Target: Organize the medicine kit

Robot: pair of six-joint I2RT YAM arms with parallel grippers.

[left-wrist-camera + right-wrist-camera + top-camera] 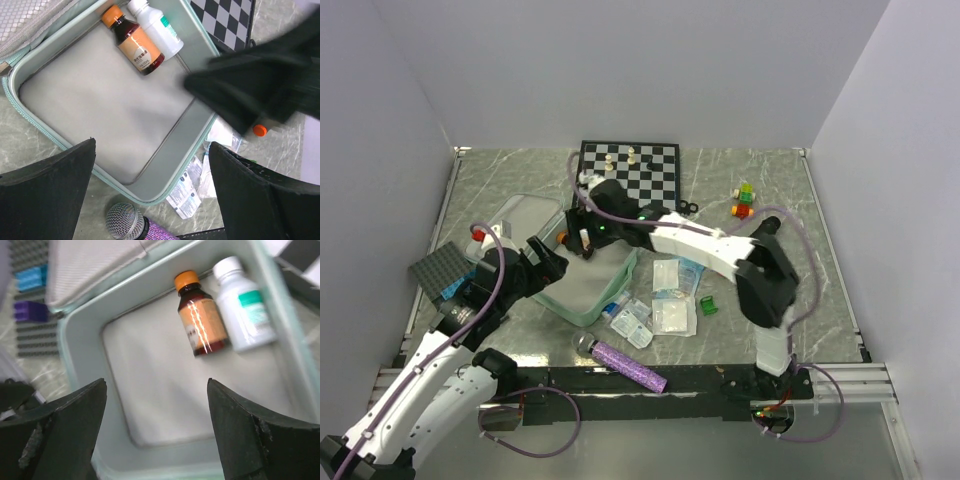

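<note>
The medicine kit (582,316) lies open on the table, its lid (525,215) folded back to the left. In its far corner lie a brown bottle with an orange cap (200,320) (133,44) and a white bottle (245,310) (156,27), side by side on the grey lining. My right gripper (156,382) (578,238) hangs open above the case floor, a little short of the bottles, with nothing between its fingers. My left gripper (152,142) (545,262) stands open over the case's near rim (152,201), also holding nothing.
A chessboard (630,170) with a few pieces lies behind the case. White packets (672,300) and a small green item (708,305) lie right of it, and a purple microphone (625,362) lies in front. A studded plate (440,268) sits left; coloured bricks (744,200) lie far right.
</note>
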